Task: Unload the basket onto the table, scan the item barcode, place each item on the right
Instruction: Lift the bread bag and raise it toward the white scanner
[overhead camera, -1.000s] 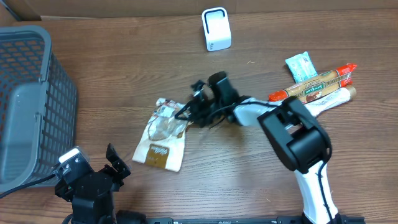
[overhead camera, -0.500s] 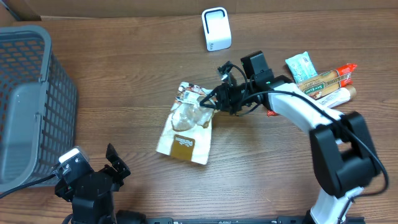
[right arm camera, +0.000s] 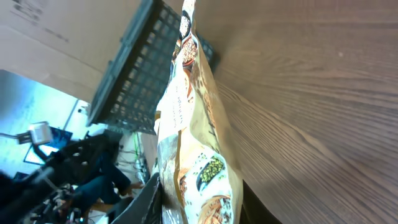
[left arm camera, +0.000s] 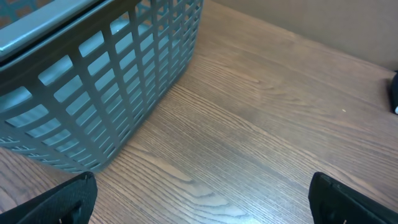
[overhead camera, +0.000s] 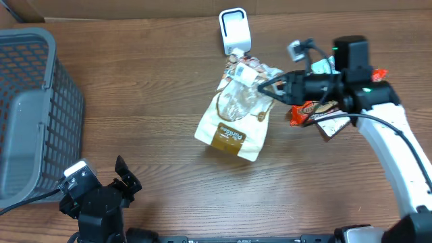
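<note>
Since one second ago the right gripper [overhead camera: 271, 86] has carried the snack bag [overhead camera: 236, 115] from the middle of the table [overhead camera: 148, 81] up and to the right, and the right arm now reaches in from the right side. The bag hangs in the air just in front of the white scanner [overhead camera: 234, 30], its top corner near the scanner's lower edge.

The right jaws are closed narrow on the right edge of the bag. From the right wrist camera the bag [right arm camera: 196, 124] stands between the two dark fingers [right arm camera: 144, 202] and stretches away from them, seen edge-on.

The bag is a flat pouch of glossy, wrinkled film, cream in colour, with a brown label at the lower end and a clear window in the middle. Small printed pictures of food are on its side.

The left gripper [overhead camera: 101, 183] rests at the near left edge of the table with its jaws spread wide and nothing between them. Beside it is the grey basket [overhead camera: 34, 115], a plastic grid with square holes. The table is brown wood grain. Long wrapped bars [overhead camera: 347, 88] and a teal packet [overhead camera: 327, 69] lie under the right arm
</note>
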{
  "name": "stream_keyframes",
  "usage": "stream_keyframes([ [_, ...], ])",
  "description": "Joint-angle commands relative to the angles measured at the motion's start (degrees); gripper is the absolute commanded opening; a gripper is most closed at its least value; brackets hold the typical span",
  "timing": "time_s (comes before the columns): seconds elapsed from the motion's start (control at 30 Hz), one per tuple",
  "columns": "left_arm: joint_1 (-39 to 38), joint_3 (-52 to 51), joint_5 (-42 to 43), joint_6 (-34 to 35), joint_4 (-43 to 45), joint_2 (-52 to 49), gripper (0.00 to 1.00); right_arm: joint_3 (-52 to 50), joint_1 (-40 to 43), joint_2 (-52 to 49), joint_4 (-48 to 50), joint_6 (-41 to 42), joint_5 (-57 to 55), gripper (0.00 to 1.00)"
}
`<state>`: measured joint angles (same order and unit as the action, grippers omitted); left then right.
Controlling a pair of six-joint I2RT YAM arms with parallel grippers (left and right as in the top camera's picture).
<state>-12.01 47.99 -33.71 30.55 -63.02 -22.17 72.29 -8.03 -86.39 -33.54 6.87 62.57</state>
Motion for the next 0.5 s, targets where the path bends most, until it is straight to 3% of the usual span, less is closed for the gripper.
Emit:
stream_keyframes([
  [0.0, -0.24, -0.11, -0.96, 0.79, 0.02, 0.15, 1.00, 0.22, 0.94, 1.20, -0.90, -0.72, 3.56, 0.09],
  [0.3, -0.24, -0.11, -0.96, 0.79, 0.02, 0.15, 1.00, 0.22, 0.98, 1.20, -0.35, -0.35, 3.45, 0.07],
  [0.47, -0.24, -0.11, -0.98, 0.79, 0.02, 0.15, 1.00, 0.98, 0.96, 1.20, 4.26, 5.60, -2.03, 0.04],
])
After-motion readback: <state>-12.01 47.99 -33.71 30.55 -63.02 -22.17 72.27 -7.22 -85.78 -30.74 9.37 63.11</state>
